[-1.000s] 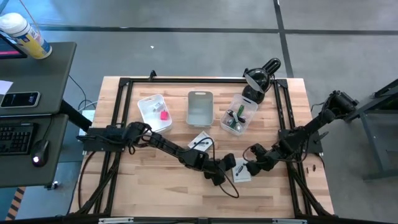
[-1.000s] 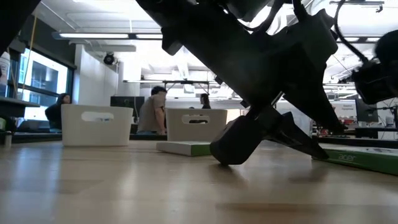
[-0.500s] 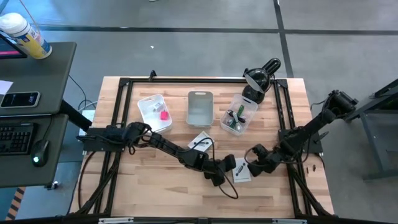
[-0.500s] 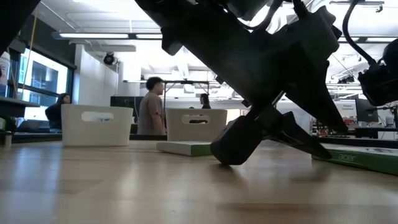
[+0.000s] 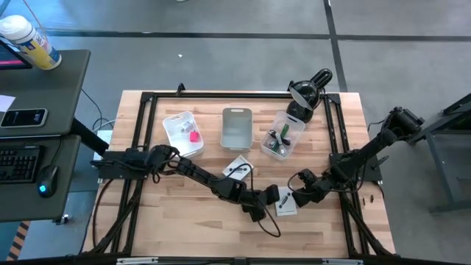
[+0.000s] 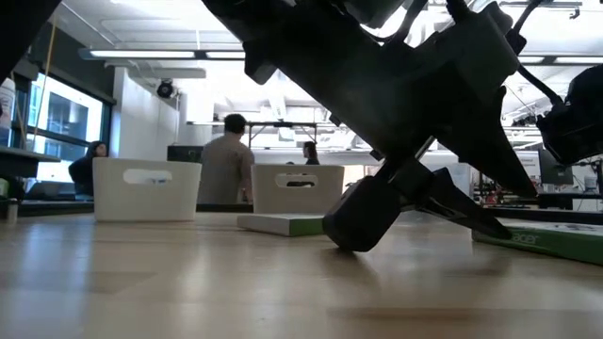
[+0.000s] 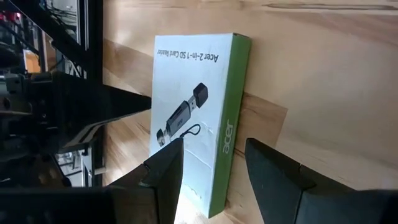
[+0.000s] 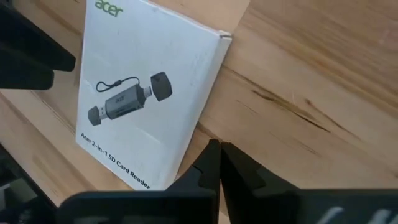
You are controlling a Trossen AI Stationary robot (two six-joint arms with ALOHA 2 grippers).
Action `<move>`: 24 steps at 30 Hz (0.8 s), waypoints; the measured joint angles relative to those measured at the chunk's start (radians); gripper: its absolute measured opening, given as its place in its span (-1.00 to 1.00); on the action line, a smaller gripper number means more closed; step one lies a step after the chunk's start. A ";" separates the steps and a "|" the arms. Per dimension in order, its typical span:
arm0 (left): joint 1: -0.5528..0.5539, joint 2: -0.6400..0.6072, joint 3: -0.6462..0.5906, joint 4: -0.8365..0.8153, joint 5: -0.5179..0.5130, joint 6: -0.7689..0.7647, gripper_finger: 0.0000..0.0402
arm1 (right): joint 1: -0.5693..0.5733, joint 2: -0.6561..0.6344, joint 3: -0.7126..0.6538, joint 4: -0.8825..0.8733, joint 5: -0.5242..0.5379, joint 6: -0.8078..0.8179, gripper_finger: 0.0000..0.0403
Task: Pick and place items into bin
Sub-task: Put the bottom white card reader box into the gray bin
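A white Acer card-reader box (image 5: 286, 206) with a green side lies flat on the table near the front. My left gripper (image 5: 271, 196) is at its left end, open. In the left wrist view one finger (image 7: 165, 171) stands over the white face and the other (image 7: 273, 171) beyond the green side (image 7: 229, 134). My right gripper (image 5: 295, 194) is shut at the box's right side. A second white card (image 5: 237, 168) lies farther back. A pink block (image 5: 194, 135) lies in the left bin (image 5: 179, 121). My left gripper straddles the box's green long side near one end, slanting low from the table's left; I cannot tell whether either finger touches it. My right gripper has its shut fingertips (image 8: 211, 155) close beside the box's long edge (image 8: 198, 124), near a corner; whether they touch it I cannot tell.
Three white bins stand in a row at the back: an empty middle one (image 5: 236, 126) and a right one (image 5: 282, 136) holding a green pen and dark pieces. A black lamp-like object (image 5: 305, 92) stands behind them. A black frame (image 5: 147, 99) borders the table.
My right gripper has shut beside the box's right side, staying in about the same place. My left gripper and the box have kept still.
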 joint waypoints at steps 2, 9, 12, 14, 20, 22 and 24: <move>0.000 0.001 0.000 0.005 0.000 0.014 -0.20 | 0.000 0.000 0.000 0.000 -0.003 0.001 -0.98; 0.000 0.002 0.000 0.019 0.003 0.039 -0.20 | -0.017 0.049 0.000 0.047 -0.067 0.008 -0.99; 0.001 0.002 0.000 0.014 -0.008 0.038 -0.20 | -0.027 0.099 0.002 0.123 -0.073 0.008 -0.99; 0.001 0.002 0.001 0.003 -0.017 0.038 -0.20 | -0.032 0.128 0.002 0.175 -0.071 0.007 -0.99; 0.000 0.002 0.003 -0.033 -0.031 0.034 -0.20 | -0.032 0.182 0.003 0.272 -0.059 0.004 -0.99; 0.000 0.002 0.003 -0.046 -0.031 0.034 -0.20 | -0.032 0.194 0.012 0.271 -0.059 0.003 -0.99; 0.000 0.001 0.004 -0.062 -0.033 0.035 -0.20 | -0.032 0.197 0.019 0.270 -0.052 -0.004 -0.99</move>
